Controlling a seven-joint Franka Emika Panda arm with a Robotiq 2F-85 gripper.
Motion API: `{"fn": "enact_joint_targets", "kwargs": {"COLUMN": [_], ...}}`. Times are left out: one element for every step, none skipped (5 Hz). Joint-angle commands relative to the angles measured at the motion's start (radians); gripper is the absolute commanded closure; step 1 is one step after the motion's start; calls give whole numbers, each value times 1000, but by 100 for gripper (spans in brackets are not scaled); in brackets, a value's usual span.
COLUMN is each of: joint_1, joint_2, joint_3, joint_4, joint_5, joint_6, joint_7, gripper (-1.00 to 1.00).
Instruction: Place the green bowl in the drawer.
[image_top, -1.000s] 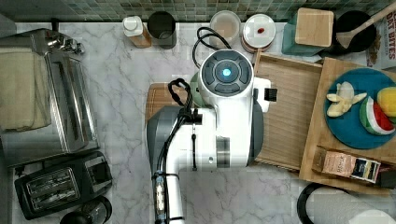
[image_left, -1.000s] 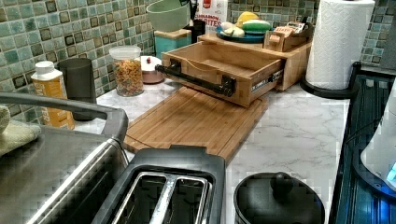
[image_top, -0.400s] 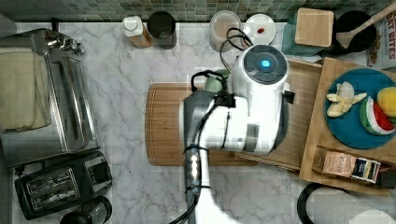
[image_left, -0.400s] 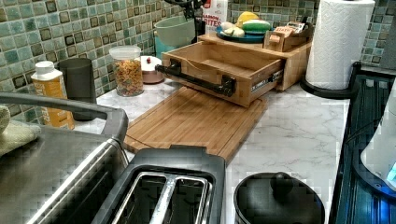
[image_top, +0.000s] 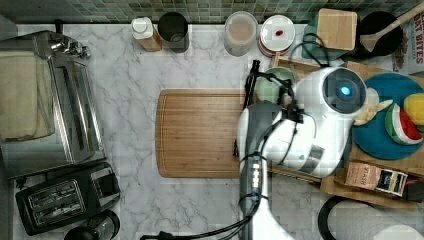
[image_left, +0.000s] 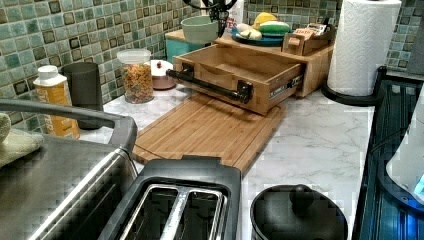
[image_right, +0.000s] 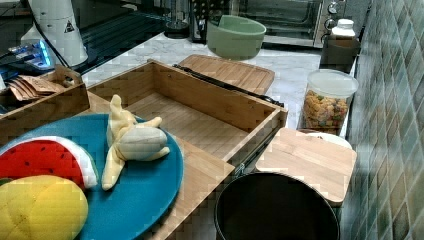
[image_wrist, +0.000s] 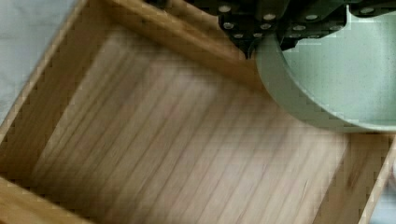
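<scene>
Claw (image_wrist: 275, 28) pinching rim of green bowl (image_right: 236, 36), bowl lifted clear, hanging above open drawer (image_right: 200, 117), near its back corner by jars. Drawer floor bare wood in wrist view. Surface (image_top: 130, 100) white marble, green tiled wall behind; cutting board (image_top: 200, 132) just in front of drawer handle. Top view: arm covers most of drawer. Right view: teal plate (image_right: 145, 200) with toy fruit beside drawer.

White marble-look countertop (image_top: 130, 130) under a green mosaic-tile backsplash (image_left: 65, 35), with a black stovetop (image_left: 395, 130) alongside.
</scene>
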Motion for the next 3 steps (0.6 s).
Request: {"fn": "enact_joint_targets", "kwargs": {"joint_1": [-40,-44,-45], "joint_2": [-110,-121,-108], "joint_3": [-30,-20,-24], "joint_4": [-48,-92,-127], "joint_5": [24,19,17], "joint_6": [31,71,125], "joint_7": [311,376,363], "gripper": [100,100,100]}}
